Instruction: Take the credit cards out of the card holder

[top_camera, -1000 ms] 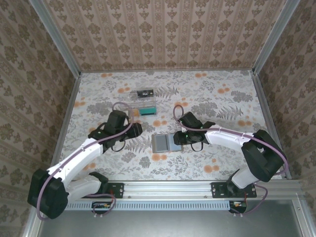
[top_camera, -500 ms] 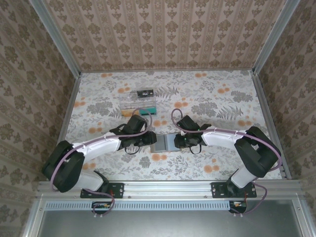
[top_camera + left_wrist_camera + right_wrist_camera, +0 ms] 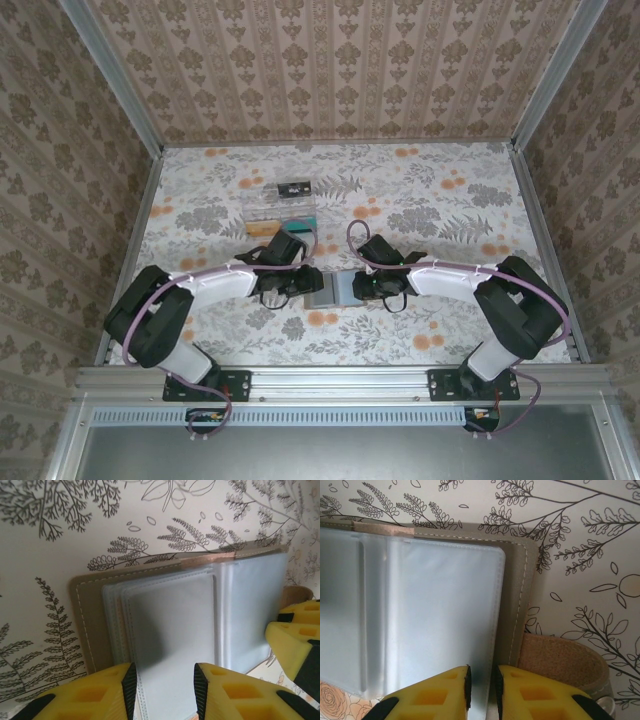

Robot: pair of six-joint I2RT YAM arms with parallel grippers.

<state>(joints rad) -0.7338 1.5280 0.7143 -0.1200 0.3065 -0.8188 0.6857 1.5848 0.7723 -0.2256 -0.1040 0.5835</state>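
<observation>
Card holder: the holder (image 3: 338, 290) is lying open and flat on the worktop (image 3: 420, 190), taupe cover down and frosted grey-blue sleeves facing up, midway between the two arms.
Closure strap: a tan strap (image 3: 560, 662) is sticking out from the holder's right edge and resting on the worktop.
Credit cards: no card is showing clearly through the cloudy sleeves. A thin orange-tan strip (image 3: 210, 560) is peeking along the far edge and may be a card's rim, but I cannot tell.
Left pincer: the left pincer (image 3: 164, 680) is hanging over the near edge of the left sleeves, partly open, with a clear gap between its yellow jaws and nothing held.
Right pincer: the right pincer (image 3: 482, 680) is sitting at the outer edge of the right sleeve with its jaws almost together. Whether it is nipping the plastic or only straddling it, I cannot tell.
Handling: the holder is looking light, thin and floppy, likely to slide or lift off the worktop when pulled. The sleeves are looking slick and soft, while a card should be stiff and smooth.
Where to take hold: one pincer is best pinning the stitched cover border while the other is pinching an exposed card edge and drawing it along the sleeve opening.
</observation>
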